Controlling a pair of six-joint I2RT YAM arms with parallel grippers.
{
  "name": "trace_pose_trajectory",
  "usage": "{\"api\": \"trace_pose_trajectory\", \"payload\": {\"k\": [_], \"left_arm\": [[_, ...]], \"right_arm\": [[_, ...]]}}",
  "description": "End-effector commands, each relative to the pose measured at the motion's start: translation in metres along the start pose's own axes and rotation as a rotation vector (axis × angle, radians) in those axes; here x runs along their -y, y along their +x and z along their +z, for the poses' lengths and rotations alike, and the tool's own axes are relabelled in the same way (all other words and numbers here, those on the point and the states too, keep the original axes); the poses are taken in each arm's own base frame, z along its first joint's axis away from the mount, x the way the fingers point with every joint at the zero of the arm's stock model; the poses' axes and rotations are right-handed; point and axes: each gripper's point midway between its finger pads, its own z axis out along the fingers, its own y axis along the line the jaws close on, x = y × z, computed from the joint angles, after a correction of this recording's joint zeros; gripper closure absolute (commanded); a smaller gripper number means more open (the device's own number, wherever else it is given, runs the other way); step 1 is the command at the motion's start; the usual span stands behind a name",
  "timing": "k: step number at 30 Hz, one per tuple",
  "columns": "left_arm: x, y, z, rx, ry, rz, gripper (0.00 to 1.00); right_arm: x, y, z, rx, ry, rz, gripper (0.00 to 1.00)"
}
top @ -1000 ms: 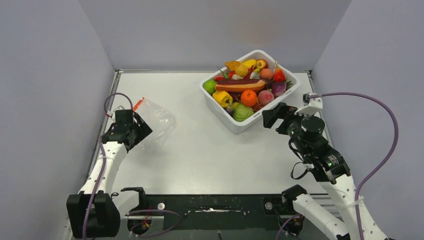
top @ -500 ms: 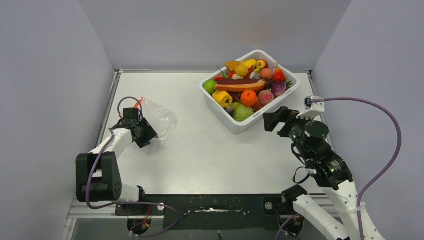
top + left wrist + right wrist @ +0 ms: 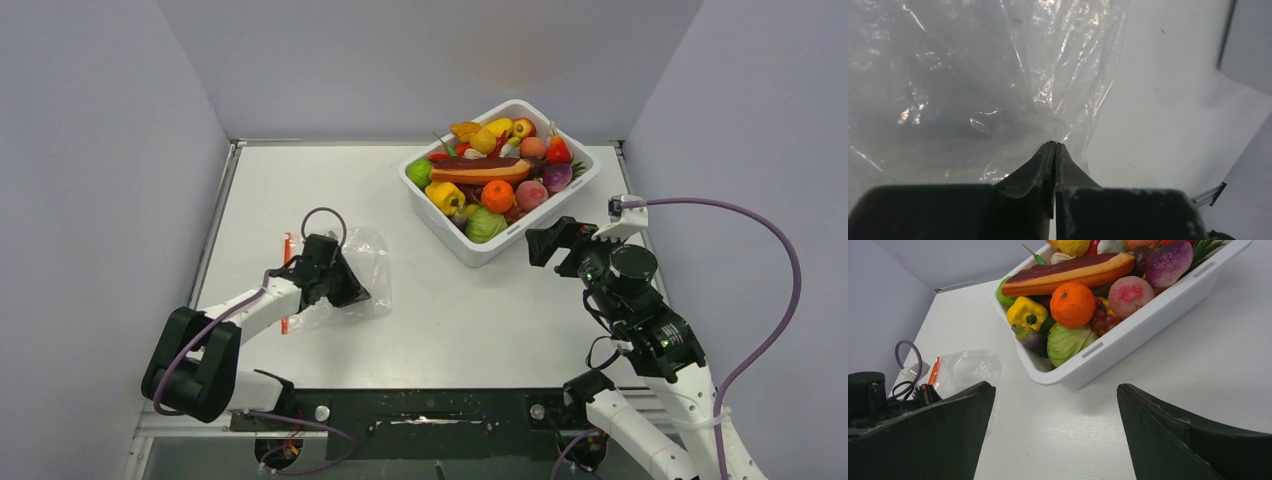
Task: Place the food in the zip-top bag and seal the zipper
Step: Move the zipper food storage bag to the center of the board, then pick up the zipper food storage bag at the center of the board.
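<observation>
here, the white table (image 3: 440, 320) is sitting between pale lilac walls (image 3: 100, 150); the left gripper (image 3: 1054, 146) is clenching the zip-top bag (image 3: 973, 75), the right gripper (image 3: 1055, 388) gaping near the tub (image 3: 1128, 335).

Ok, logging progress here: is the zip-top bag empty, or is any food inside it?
Empty. The zip-top bag lies limp and clear on the table, nothing coloured inside; all visible food sits in the white tub.

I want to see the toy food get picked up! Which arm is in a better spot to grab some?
Right. The right hand is open and sits just beside the white tub of food. The left hand is shut on the clear bag, away from the tub.
</observation>
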Motion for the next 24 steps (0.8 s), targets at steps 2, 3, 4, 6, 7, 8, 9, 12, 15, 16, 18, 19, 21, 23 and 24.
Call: {"api": "trace_pose_trajectory", "payload": {"k": [2, 3, 4, 6, 7, 8, 9, 12, 15, 16, 18, 19, 21, 23, 24], "left_arm": [[0.088, -0.007, -0.024, 0.07, 0.322, 0.018, 0.91], [0.091, -0.009, -0.027, 0.076, 0.326, 0.023, 0.85], [0.092, -0.013, -0.031, 0.09, 0.315, 0.036, 0.79], [0.086, -0.024, -0.039, 0.14, 0.262, 0.072, 0.69], [0.08, -0.031, -0.042, 0.166, 0.231, 0.081, 0.66], [0.073, -0.039, -0.046, 0.188, 0.205, 0.077, 0.64], [0.064, -0.047, -0.05, 0.2, 0.182, 0.059, 0.63], [0.033, -0.074, -0.062, 0.228, 0.155, -0.009, 0.62], [-0.007, -0.1, -0.076, 0.269, 0.1, -0.069, 0.61], [-0.026, -0.111, -0.081, 0.292, 0.07, -0.099, 0.59], [-0.054, -0.122, -0.087, 0.306, 0.027, -0.136, 0.53], [-0.066, -0.127, -0.088, 0.31, 0.021, -0.159, 0.51], [-0.08, -0.132, -0.087, 0.307, 0.037, -0.196, 0.49], [-0.089, -0.133, -0.08, 0.296, 0.039, -0.222, 0.48], [-0.091, -0.133, -0.077, 0.288, 0.043, -0.228, 0.47]], "right_arm": [[0.009, 0.0, 0.0, 0.009, 0.046, 0.006, 0.02], [0.011, 0.001, 0.0, 0.006, 0.06, 0.011, 0.02], [0.012, 0.002, 0.0, 0.0, 0.065, 0.015, 0.02], [0.012, 0.004, 0.0, -0.01, 0.066, 0.022, 0.02], [0.011, 0.005, 0.0, -0.013, 0.065, 0.027, 0.02], [0.011, 0.006, 0.0, -0.016, 0.063, 0.03, 0.02], [0.011, 0.006, 0.0, -0.018, 0.06, 0.031, 0.02], [0.011, 0.008, -0.001, -0.027, 0.058, 0.029, 0.02], [0.011, 0.008, -0.002, -0.027, 0.059, 0.024, 0.02], [0.011, 0.008, -0.003, -0.027, 0.059, 0.022, 0.02], [0.011, 0.007, -0.004, -0.024, 0.056, 0.019, 0.02], [0.011, 0.007, -0.004, -0.023, 0.054, 0.015, 0.01], [0.01, 0.006, -0.004, -0.019, 0.049, 0.007, 0.02], [0.011, 0.005, -0.004, -0.018, 0.049, -0.006, 0.02], [0.01, 0.004, -0.004, -0.019, 0.048, -0.013, 0.02]]}}
